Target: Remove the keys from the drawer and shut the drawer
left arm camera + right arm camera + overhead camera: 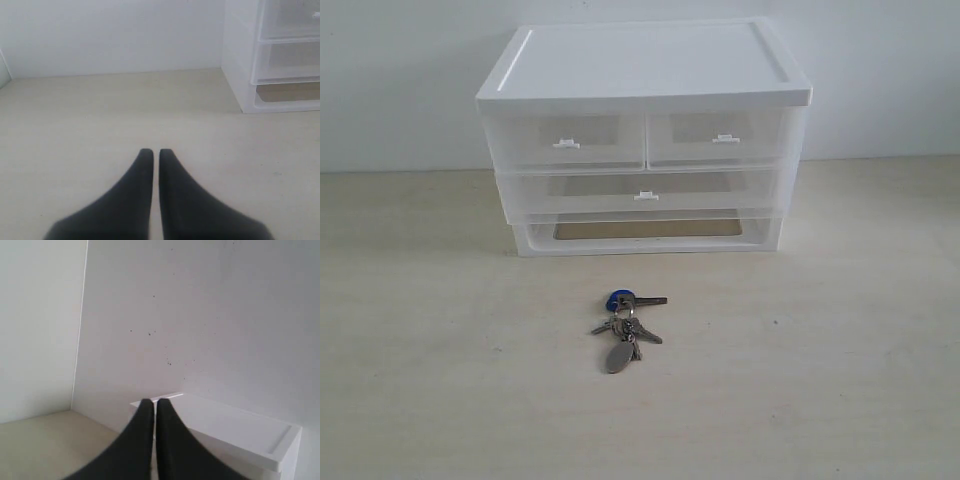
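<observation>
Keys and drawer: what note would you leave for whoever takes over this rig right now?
Left gripper: shut, empty, low over the bare table, to the side of the drawer unit.
Right gripper: shut, empty, facing the wall with the unit's top in view.
Keys: lying on the table in front of the unit, clear of it.
Drawer: upper right, looks pushed fully in, flush with its twin.
Done: keys out, drawer closed.
Left: nothing that I can see; the job looks finished.
</observation>
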`<move>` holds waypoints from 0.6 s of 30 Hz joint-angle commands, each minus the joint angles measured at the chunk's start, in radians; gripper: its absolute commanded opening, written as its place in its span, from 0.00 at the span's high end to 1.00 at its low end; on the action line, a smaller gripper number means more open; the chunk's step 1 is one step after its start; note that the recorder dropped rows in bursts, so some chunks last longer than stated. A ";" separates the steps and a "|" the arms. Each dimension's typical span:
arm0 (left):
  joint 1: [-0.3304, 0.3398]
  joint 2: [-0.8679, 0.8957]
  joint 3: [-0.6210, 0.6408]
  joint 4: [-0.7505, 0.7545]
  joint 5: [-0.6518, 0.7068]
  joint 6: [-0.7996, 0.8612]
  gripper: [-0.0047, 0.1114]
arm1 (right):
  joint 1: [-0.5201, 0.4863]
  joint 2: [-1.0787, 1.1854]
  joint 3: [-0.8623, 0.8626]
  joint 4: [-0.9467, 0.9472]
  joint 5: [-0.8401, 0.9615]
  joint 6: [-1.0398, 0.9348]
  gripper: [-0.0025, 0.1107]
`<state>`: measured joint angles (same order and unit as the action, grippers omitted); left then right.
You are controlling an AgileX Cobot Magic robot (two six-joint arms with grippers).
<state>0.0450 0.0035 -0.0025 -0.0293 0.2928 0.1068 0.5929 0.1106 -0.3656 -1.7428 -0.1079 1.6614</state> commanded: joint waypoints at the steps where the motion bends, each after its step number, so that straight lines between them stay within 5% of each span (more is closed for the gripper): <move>1: 0.003 -0.004 0.003 -0.007 0.003 -0.010 0.92 | -0.002 -0.002 0.003 -0.002 0.000 0.001 0.98; 13: 0.003 -0.004 0.003 -0.007 0.003 -0.010 0.92 | -0.002 0.003 0.003 0.052 -0.051 0.156 0.98; 18: 0.003 -0.004 0.003 -0.007 0.003 -0.010 0.92 | -0.002 0.003 0.005 0.558 0.009 0.129 0.98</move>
<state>0.0450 0.0035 -0.0025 -0.0293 0.2928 0.1068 0.5929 0.1106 -0.3656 -1.4551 -0.1513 1.8069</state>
